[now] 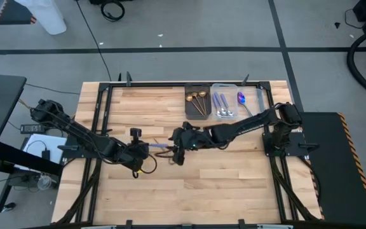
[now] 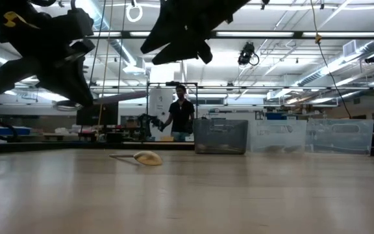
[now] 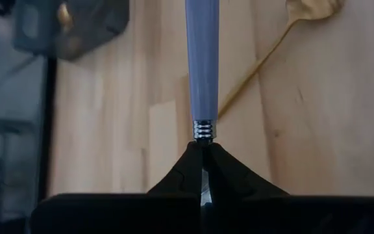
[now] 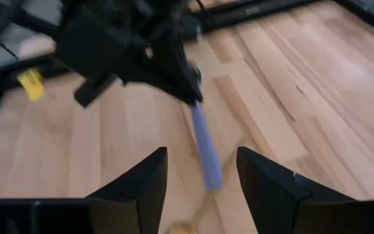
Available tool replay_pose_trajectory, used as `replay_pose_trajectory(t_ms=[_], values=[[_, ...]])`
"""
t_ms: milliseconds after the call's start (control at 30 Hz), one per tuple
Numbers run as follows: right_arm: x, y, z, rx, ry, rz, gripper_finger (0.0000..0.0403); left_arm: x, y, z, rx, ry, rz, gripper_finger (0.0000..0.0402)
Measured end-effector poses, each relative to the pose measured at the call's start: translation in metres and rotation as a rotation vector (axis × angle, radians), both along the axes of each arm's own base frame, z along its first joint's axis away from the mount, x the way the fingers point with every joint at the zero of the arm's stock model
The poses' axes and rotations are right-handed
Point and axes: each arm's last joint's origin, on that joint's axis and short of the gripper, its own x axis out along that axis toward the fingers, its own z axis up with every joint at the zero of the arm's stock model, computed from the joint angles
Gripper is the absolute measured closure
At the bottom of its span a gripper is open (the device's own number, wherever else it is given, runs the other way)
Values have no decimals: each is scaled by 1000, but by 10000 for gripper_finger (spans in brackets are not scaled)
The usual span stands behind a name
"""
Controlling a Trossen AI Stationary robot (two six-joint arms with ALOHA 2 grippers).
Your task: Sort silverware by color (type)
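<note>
My left gripper is near the table's middle, shut on a utensil with a lavender-blue handle that points toward the right arm. My right gripper is open and faces it. The handle's free end shows between its two fingers without touching them. A gold spoon lies flat on the table below both grippers. At the far edge, a dark tray holds gold spoons. The clear tray beside it holds silver pieces with lavender handles, and a third tray, also clear, a purple one. My left gripper pinches the utensil between its two fingers on the metal part just past the ridged silver collar. The fingers lie along the utensil, which continues straight out from them. It is lifted clear of the table, roughly level, its lavender handle pointing toward the table's right.
The three trays stand side by side at the table's far edge, right of centre. Bare wood lies on the near half and on the left. Beyond the table a person stands among benches and bins.
</note>
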Motion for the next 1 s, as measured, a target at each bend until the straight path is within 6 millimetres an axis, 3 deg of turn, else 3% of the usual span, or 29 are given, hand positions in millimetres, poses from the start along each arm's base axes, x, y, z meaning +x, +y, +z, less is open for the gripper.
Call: replay_pose_trajectory(t_ms=[333, 600, 1000], values=[[2, 2, 34, -27, 76, -12, 209, 4, -2, 3, 124, 20, -114, 385], [4, -4, 40, 37, 87, 46, 206, 3, -8, 4, 191, 46, -205, 385], [8, -20, 39, 89, 97, 92, 165, 8, -9, 7, 298, 53, -294, 385]])
